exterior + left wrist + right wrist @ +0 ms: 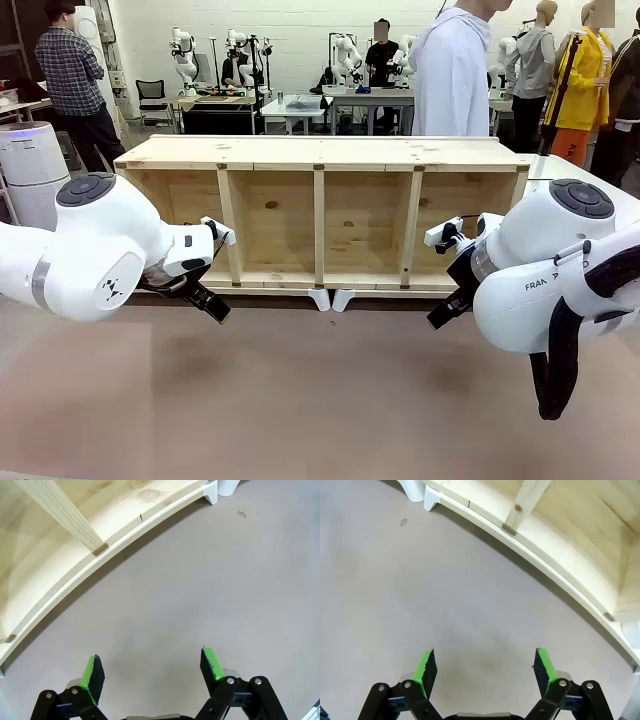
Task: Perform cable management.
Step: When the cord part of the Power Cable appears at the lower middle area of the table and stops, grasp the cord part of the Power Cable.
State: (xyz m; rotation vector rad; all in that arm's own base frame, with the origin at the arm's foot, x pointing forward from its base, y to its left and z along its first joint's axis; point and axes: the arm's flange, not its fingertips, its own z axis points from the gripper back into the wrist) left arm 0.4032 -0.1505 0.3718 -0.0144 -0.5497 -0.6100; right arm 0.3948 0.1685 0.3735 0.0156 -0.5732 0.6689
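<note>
Bare grey-brown worktop (320,400) is shown below a wooden shelf (365,153) spanning mid-frame. The left end effector (150,658) and right end effector (485,656) are held wide apart over open surface beside the shelf's lower edge. The cable's place cannot be told.

Pale wood shelf (320,152), grey table (320,400), green-padded tool (150,661)

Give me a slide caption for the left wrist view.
Open left gripper hovering above the table, beside the wooden shelf.
</note>
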